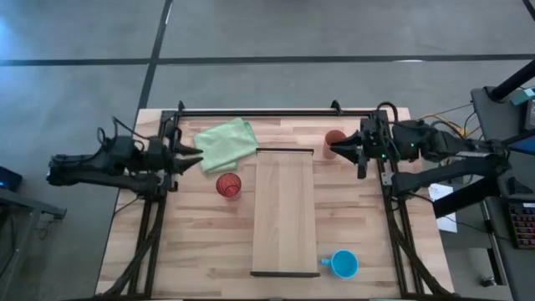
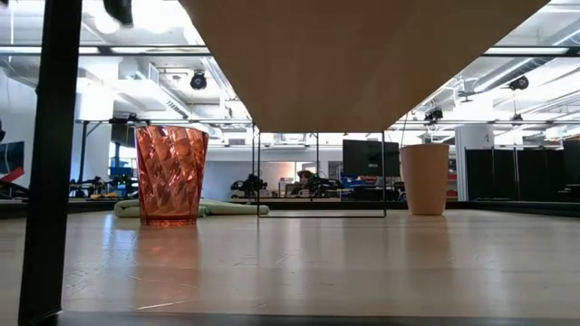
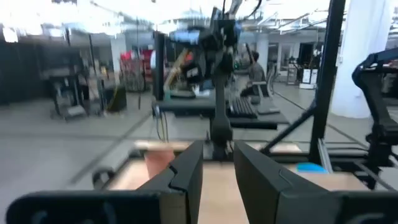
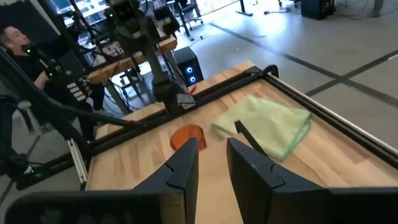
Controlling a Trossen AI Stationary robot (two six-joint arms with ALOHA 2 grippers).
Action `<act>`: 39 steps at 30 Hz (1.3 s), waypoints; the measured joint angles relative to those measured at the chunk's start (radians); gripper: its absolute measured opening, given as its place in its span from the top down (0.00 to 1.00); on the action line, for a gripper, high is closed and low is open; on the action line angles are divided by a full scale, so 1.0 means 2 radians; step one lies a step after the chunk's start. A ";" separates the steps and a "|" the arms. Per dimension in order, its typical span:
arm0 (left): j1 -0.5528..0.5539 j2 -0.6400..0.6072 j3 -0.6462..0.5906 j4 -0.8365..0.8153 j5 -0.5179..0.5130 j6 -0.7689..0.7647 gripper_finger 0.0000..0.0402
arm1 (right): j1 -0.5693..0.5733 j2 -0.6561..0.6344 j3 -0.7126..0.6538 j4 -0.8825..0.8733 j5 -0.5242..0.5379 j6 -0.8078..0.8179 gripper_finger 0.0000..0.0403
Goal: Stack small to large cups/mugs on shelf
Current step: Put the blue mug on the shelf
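The terracotta cup (image 1: 334,137) stands upright on the table by the shelf's far right corner, and shows in the low view (image 2: 425,178) and the left wrist view. My right gripper (image 1: 337,150) (image 4: 214,165) hovers high above the table, open by a narrow gap and touching nothing. The translucent red cup (image 1: 228,185) (image 2: 170,174) stands left of the shelf (image 1: 284,212). At the shelf's near right corner sits the blue mug (image 1: 343,264). My left gripper (image 1: 196,157) (image 3: 217,180) is open by a narrow gap at the table's left side, high above it.
A green cloth (image 1: 226,142) (image 4: 264,127) lies folded flat at the far left of the table. Black frame rails run along the far edge (image 1: 259,112) and both sides. The shelf hangs overhead in the low view (image 2: 353,54). A person (image 4: 9,37) sits beyond the table.
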 joint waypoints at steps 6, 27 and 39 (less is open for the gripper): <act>-0.001 0.063 0.109 0.010 0.002 -0.041 0.81 | 0.000 0.066 0.097 -0.005 -0.001 -0.014 0.80; 0.000 0.215 0.145 0.184 0.008 -0.173 0.81 | 0.003 0.209 0.238 -0.157 -0.060 -0.012 0.80; -0.005 0.216 0.163 0.179 0.028 -0.183 0.81 | 0.110 0.212 0.221 -0.435 -0.197 0.166 0.80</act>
